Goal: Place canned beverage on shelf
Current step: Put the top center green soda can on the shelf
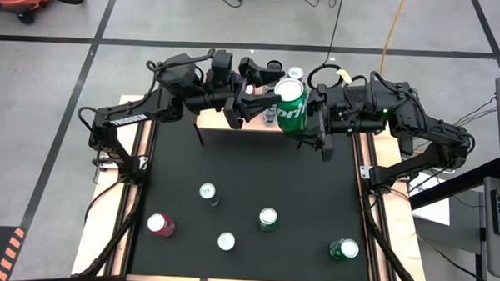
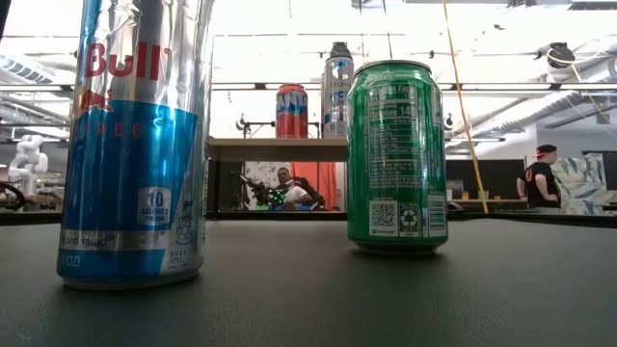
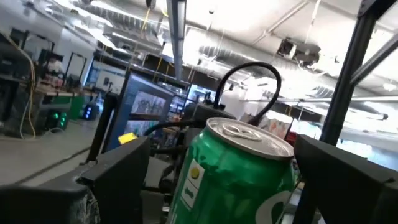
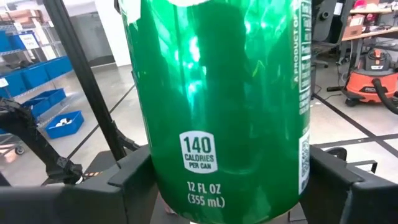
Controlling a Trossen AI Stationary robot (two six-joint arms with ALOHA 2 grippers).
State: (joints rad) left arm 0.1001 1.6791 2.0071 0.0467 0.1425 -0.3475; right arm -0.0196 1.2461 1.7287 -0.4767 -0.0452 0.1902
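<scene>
A green soda can point(image 1: 291, 104) is held in the air over the table's far edge, above the light-wood shelf point(image 1: 221, 121). My right gripper point(image 1: 311, 119) is shut on it from the right; the can fills the right wrist view point(image 4: 224, 93). My left gripper point(image 1: 264, 103) is open. It reaches in from the left, with its fingers on either side of the can's upper part point(image 3: 236, 168). In the low view the shelf point(image 2: 280, 148) carries an orange can point(image 2: 292, 111) and a tall silver can point(image 2: 337, 90). My right gripper pinches the green can's side wall, low on the body point(image 4: 158, 186), between its two fingers. The fingers come in about level from the table's right. The can stands upright between them, clear of shelf and table. I cannot tell whether my left gripper's fingers point(image 3: 336, 174) touch the can.
Several cans stand on the black table: a silver-topped one point(image 1: 207, 192), a red one point(image 1: 159, 225), another silver-topped one point(image 1: 226, 241) and two green ones point(image 1: 268, 218) point(image 1: 344, 249). A can top point(image 1: 296, 73) shows behind the held can. Wooden rails edge the table.
</scene>
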